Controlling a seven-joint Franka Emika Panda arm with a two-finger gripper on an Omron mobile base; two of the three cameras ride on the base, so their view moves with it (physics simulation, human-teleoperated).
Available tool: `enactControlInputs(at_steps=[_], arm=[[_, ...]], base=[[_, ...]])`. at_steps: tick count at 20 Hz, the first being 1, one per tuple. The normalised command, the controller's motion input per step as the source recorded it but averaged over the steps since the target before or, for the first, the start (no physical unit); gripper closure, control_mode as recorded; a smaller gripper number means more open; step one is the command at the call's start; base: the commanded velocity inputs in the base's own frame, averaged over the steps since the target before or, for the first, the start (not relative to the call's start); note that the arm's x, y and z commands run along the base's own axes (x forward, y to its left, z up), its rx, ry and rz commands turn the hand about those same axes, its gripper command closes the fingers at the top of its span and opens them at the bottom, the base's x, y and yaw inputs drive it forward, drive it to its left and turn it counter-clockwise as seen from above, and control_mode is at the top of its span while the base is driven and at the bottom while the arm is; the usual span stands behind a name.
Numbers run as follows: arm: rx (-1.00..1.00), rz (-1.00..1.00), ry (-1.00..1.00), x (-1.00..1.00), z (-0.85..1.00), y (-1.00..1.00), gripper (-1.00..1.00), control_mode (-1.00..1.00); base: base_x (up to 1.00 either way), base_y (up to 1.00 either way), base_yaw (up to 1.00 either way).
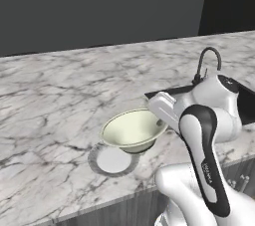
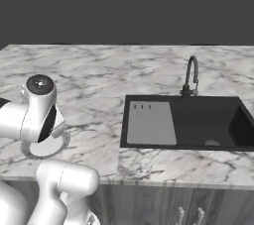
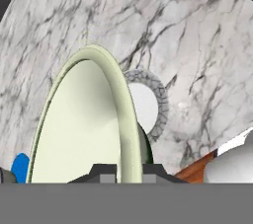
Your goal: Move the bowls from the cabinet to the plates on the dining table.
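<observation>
A cream-white bowl (image 1: pixel 132 129) hangs tilted just above the dining table's (image 1: pixel 55 85) marble top, near its front edge. My gripper (image 1: pixel 159 121) is shut on the bowl's right rim. In the hand view the bowl (image 3: pixel 79 129) stands on edge, and the rim passes between my two dark fingertips (image 3: pixel 104 171). A small round pale plate (image 1: pixel 112 161) lies flat on the marble below and slightly left of the bowl, partly covered by it. The same plate (image 3: pixel 146 105) shows behind the bowl's rim in the hand view, and the plate (image 2: pixel 47 147) peeks out beside my arm. The cabinet is out of view.
A black sink (image 2: pixel 198 122) with a dark curved faucet (image 2: pixel 191 78) is set into the marble to the right of the plate. The table's front edge (image 1: pixel 99 201) runs just below the plate. A dark wall stands behind.
</observation>
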Motion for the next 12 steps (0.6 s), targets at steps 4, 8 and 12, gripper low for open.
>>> enactControlInputs(at_steps=[4,8,12], arm=[[0.0,0.14,-0.1,0.01,-0.65,0.29,1.0,-1.0],[0.03,0.16,-0.17,0.16,-0.58,0.19,1.0,-1.0],[0.0,0.11,-0.2,0.03,-0.21,0.08,1.0,-1.0]], base=[[0.0,0.0,0.0],[0.0,0.0,0.0],[0.0,0.0,0.0]])
